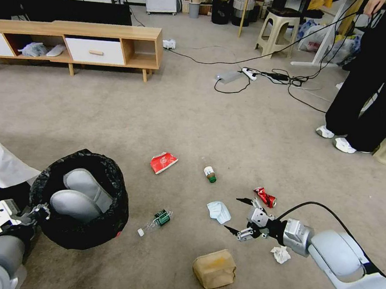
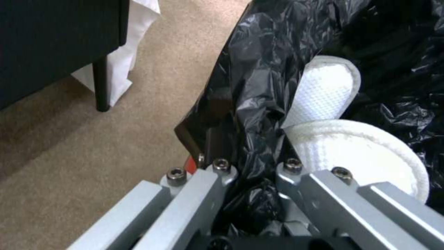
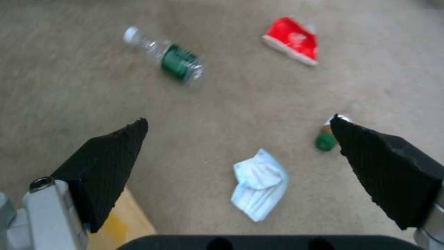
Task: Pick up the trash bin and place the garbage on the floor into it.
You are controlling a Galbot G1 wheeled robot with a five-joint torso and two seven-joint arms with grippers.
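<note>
The trash bin [image 1: 81, 225], lined with a glossy black bag [image 2: 259, 69], is at the lower left with two pale slippers [image 1: 78, 194] inside. My left gripper [image 1: 36, 213] [image 2: 252, 166] is shut on its near rim. My right gripper [image 1: 238, 217] [image 3: 238, 119] hangs open well above the floor [image 1: 203, 119], beside a light-blue face mask [image 1: 218, 211] [image 3: 259, 184]. Garbage lies around it: a red carton [image 1: 163, 162] [image 3: 293, 40], a small green-capped bottle [image 1: 209, 174] [image 3: 326, 140], a clear bottle [image 1: 155, 222] [image 3: 171, 57], a crushed red can [image 1: 265, 197], a brown paper box [image 1: 214, 268] and a white tissue [image 1: 281, 253].
A low wooden cabinet [image 1: 99, 43] stands at the back left. Black cables and a grey power brick [image 1: 227, 77] trail across the far carpet. A person in dark trousers and white sneakers [image 1: 343, 145] stands at the right. A stool [image 1: 276, 32] and darker bins are farther back.
</note>
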